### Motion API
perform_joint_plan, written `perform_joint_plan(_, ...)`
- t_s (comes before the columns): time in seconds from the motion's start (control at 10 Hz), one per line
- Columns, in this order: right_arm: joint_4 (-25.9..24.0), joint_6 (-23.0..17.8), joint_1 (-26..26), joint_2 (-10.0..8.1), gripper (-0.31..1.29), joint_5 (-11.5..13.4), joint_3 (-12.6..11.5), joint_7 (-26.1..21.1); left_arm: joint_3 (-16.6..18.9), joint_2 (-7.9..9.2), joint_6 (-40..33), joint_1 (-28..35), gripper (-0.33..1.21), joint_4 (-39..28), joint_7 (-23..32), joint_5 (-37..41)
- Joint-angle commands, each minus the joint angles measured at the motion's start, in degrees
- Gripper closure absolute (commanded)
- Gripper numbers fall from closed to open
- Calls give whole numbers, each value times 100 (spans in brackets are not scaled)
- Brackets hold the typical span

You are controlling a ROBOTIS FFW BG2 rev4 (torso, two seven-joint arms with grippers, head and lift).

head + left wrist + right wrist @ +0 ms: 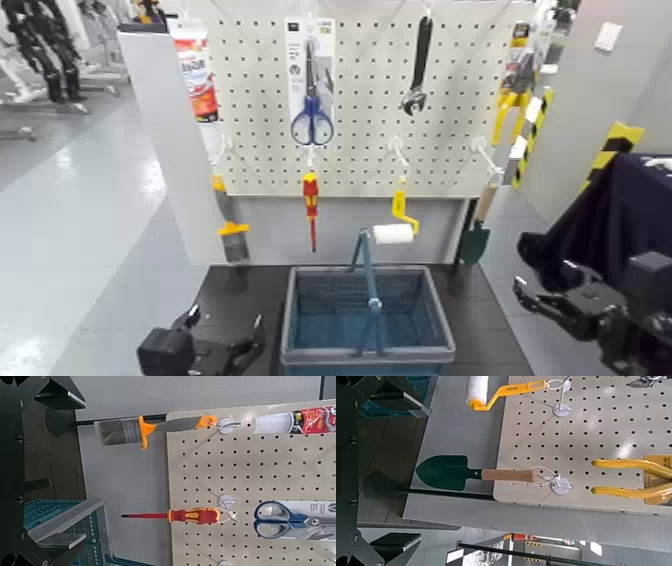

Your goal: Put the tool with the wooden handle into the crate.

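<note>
Landmark = crate [368, 356], lg blue-grey basket w/ hoop handle up, on the black table [482, 315]. Largest first: pegboard [360, 100] stands behind and above crate, tools hung on hooks. R gripper [545, 293] out to the right of crate, apart from it, fingers spread, nothing between them. L gripper [228, 345] to the left of crate, also apart, fingers spread, empty; looks idle. Task's thing: trowel [480, 222], pale wooden handle, dk green pointed blade, hangs blade down from its hook behind crate and to its right, beyond the rim; R wrist view shows the handle end at the hook loop, no gripper touching. Nearer crate's middle, behind it: paint roller [401, 222], yellow handle, and screwdriver [311, 208], red/yellow; neither is the target. Progress: as far as seen, nothing of the transfer done; trowel on hook, none in crate. Left to do: R gripper to approach, close on wooden handle, free loop from hook, carry over crate, lower, release. Judged current step = approach w/ R arm, prob. the near side for this tool. Risks (est.): loop may snag on hook; blade could catch crate's hoop handle or rim on way in.
</note>
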Motion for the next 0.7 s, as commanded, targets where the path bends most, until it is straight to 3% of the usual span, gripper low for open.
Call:
perform_joint_plan(0.1, 509, -21, -482, -279, 14, -142, 194, 117, 9, -13, -20, 0, 13, 11, 0, 0)
perform_joint_plan(0.7, 2073, -302, -1713, -789, 14, -318, 933, 478, 9, -48, -29, -17, 13, 29, 9, 0)
